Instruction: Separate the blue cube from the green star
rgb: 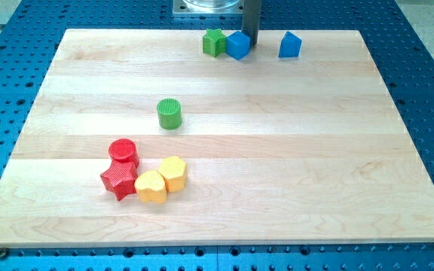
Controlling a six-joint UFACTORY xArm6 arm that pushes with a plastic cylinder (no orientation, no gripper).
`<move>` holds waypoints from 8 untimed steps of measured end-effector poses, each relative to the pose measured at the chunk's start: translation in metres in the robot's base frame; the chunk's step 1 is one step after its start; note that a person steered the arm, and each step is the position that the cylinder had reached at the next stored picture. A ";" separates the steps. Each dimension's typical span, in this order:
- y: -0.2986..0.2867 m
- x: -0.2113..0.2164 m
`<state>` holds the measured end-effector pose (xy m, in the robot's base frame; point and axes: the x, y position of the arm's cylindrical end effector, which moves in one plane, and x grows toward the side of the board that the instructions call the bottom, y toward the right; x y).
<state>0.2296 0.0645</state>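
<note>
The rod tool's bare tip (252, 44), holding nothing, is set right of the blue plastic cube (237, 45); a leftward push risks jamming it into the touching green plastic star (214, 42).

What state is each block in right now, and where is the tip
green star: top edge, touching blue cube
blue cube: against the star's right side
my tip: at the cube's right side
blue pentagon block: alone
green cylinder: upright, alone
red cylinder, red star, yellow heart, yellow hexagon: clustered together

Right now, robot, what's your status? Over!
My tip at the view's top, against the blue cube's right side. Cube touching green star. Blue pentagon block sits apart, right. Over.
</note>
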 end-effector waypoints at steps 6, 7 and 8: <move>-0.063 0.038; -0.013 0.038; -0.016 0.052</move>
<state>0.2815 0.0485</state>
